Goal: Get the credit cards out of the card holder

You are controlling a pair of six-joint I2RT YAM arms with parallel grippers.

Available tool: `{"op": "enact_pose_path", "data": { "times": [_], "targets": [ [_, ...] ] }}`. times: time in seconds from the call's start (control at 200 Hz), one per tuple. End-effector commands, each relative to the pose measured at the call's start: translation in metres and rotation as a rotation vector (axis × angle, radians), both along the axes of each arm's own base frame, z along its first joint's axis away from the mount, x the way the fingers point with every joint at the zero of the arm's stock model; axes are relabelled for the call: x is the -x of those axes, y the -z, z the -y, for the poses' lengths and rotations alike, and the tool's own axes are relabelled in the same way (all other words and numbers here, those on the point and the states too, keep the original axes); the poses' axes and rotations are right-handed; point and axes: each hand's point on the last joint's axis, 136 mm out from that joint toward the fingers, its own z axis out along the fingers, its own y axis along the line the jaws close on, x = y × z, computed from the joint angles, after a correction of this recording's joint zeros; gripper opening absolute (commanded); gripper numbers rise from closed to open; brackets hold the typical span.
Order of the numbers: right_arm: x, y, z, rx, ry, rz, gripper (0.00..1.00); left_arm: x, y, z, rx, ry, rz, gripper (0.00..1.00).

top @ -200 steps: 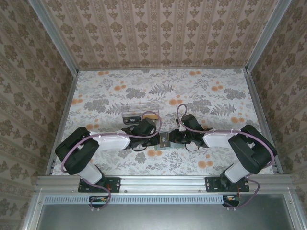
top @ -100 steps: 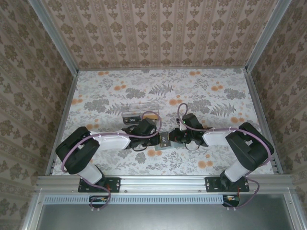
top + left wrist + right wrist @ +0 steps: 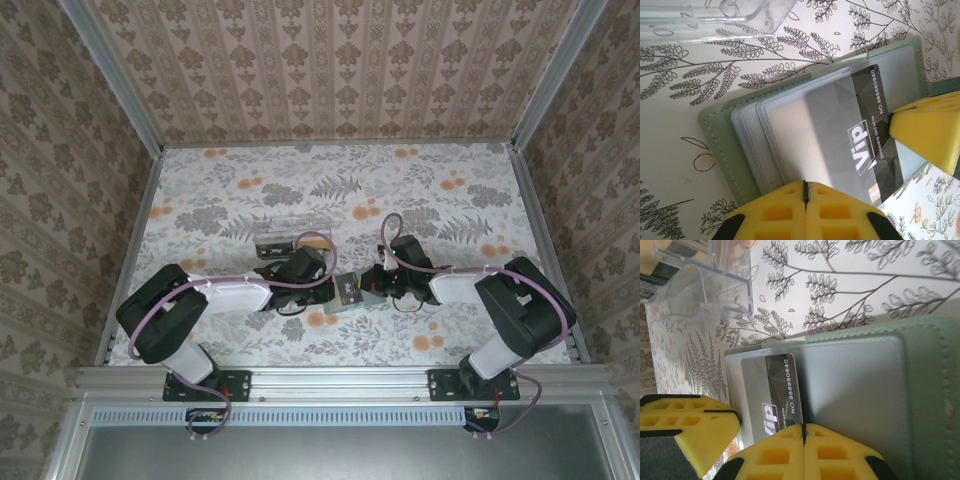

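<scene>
- Floral-print surface (image 3: 250, 190), walled on three sides by striped damask wallpaper (image 3: 330, 70) in a metal frame.
- Near the middle, a clear plastic box (image 3: 290, 232). Nearer the arms and to its right, lying opened flat, the green card holder (image 3: 720, 150), with a grey VIP card (image 3: 865, 145) among its clear sleeves.
- Both arms folded low, forearms aimed inward at the holder from either side.
- Left gripper (image 3: 805, 195) closed, pads together over the holder's near edge.
- Right gripper (image 3: 803, 435) closed too, tips at the card's edge; cannot tell whether anything is pinched.
</scene>
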Motion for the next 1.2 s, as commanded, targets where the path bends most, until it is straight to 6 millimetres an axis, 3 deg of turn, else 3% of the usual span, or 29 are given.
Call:
{"op": "enact_pose_path", "data": {
  "times": [0.0, 0.185, 0.47, 0.77, 1.195],
  "targets": [
    [0.004, 0.001, 0.007, -0.003, 0.0, -0.006, 0.0, 0.007, 0.021, -0.016, -0.07, -0.02, -0.053, 0.0],
    [0.004, -0.001, 0.003, -0.03, -0.015, 0.001, 0.0, 0.006, 0.014, -0.011, -0.05, -0.008, -0.047, 0.0],
    [0.006, -0.002, 0.0, -0.049, -0.029, -0.001, 0.0, 0.001, -0.023, 0.01, -0.018, 0.046, 0.04, 0.04],
    [0.007, 0.001, 0.001, -0.043, -0.03, -0.006, 0.01, -0.002, -0.001, 0.021, -0.044, 0.063, -0.008, 0.04],
    [0.007, 0.004, -0.005, -0.077, -0.039, -0.025, 0.18, 0.006, 0.017, 0.019, -0.066, 0.064, -0.06, 0.02]
  ]
}}
